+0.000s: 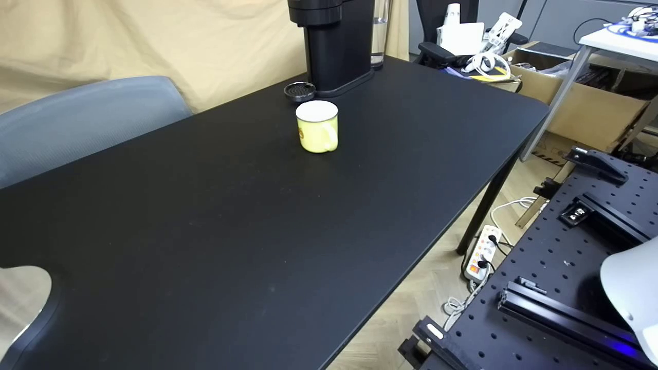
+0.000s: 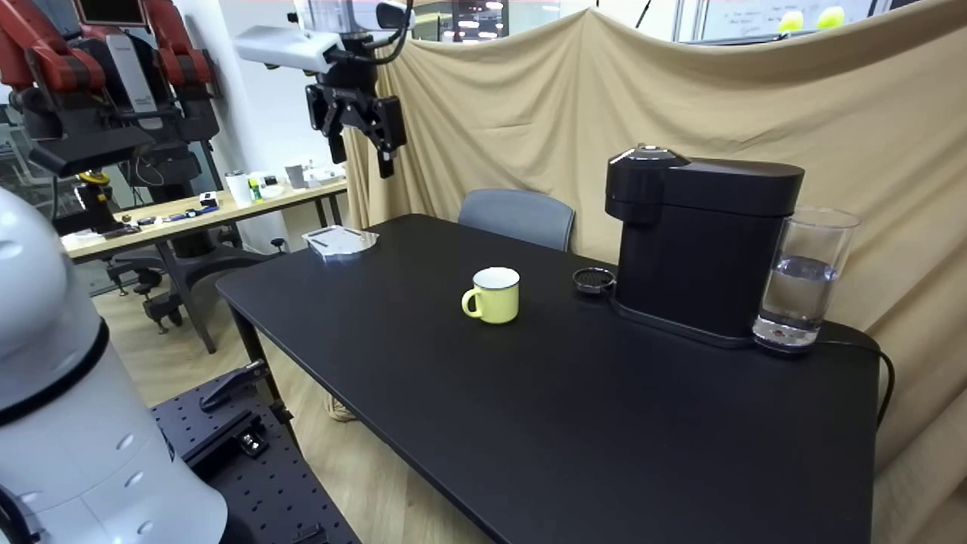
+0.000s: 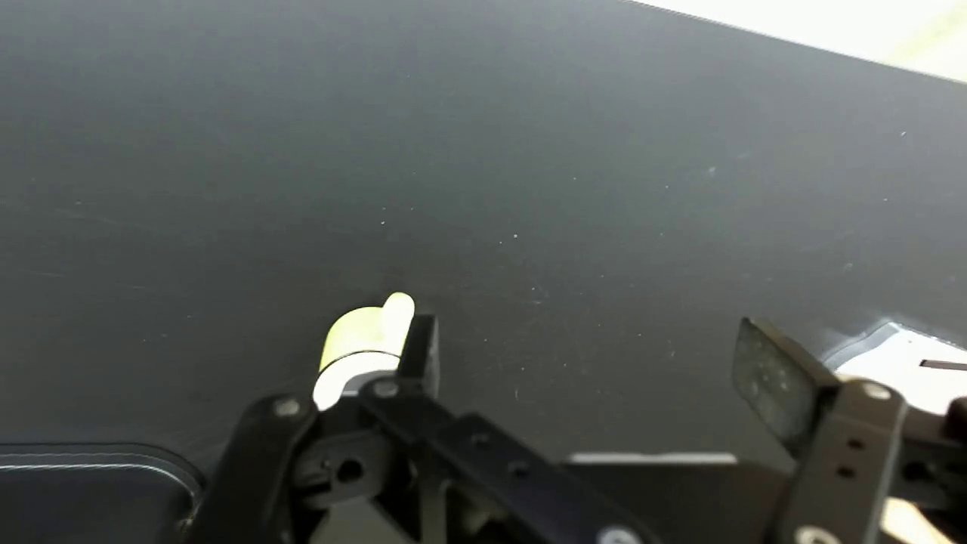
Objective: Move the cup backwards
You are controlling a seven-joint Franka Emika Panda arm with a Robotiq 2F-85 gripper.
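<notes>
The cup (image 1: 313, 136) is a small pale yellow mug with a white inside and a loop handle. It stands upright on the black table (image 1: 221, 246), and also shows in an exterior view (image 2: 495, 301) near the middle of the table. In the wrist view the cup (image 3: 355, 336) is at lower left, partly hidden behind the left finger. My gripper (image 2: 363, 157) hangs high above the table, apart from the cup. In the wrist view the gripper's fingers (image 3: 589, 351) are wide apart with nothing between them.
A black coffee machine (image 2: 702, 249) with a round drip tray (image 2: 594, 279) and a glass of water (image 2: 802, 291) stands along the curtain side. A clear plate (image 2: 340, 240) lies at the table's end away from the coffee machine. A grey chair (image 2: 517, 217) stands behind the table.
</notes>
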